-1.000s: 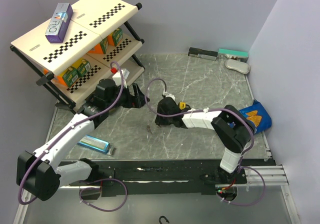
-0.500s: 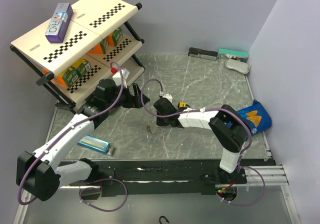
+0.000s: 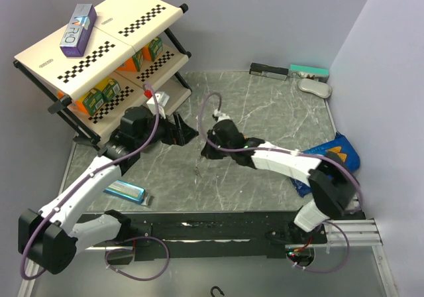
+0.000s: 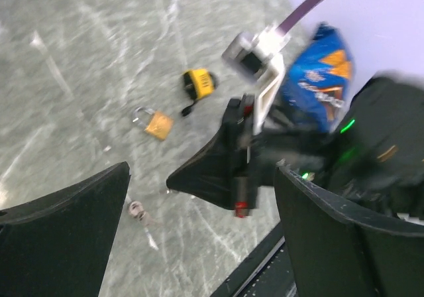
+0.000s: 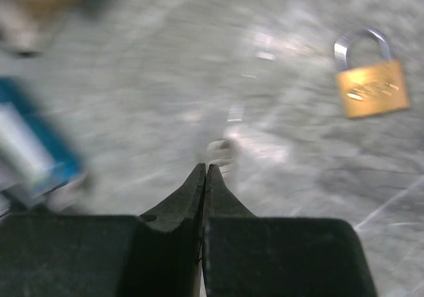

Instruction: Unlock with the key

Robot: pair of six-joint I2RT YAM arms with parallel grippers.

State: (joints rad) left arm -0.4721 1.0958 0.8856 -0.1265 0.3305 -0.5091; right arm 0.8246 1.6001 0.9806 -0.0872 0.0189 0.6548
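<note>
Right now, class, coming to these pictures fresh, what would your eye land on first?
A small brass padlock with a silver shackle lies flat on the grey marbled table. The right gripper points its shut black fingers at a small silver key lying apart from the lock. At the far left stands a cream shelf rack with checkered strips.

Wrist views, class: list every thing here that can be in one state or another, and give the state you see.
Padlock: shackle closed, lying flat on the table.
Key: loose on the table, apart from the padlock, not gripped.
Right gripper: shut, holding nothing, tips close to the key.
Left gripper: open, holding nothing.
</note>
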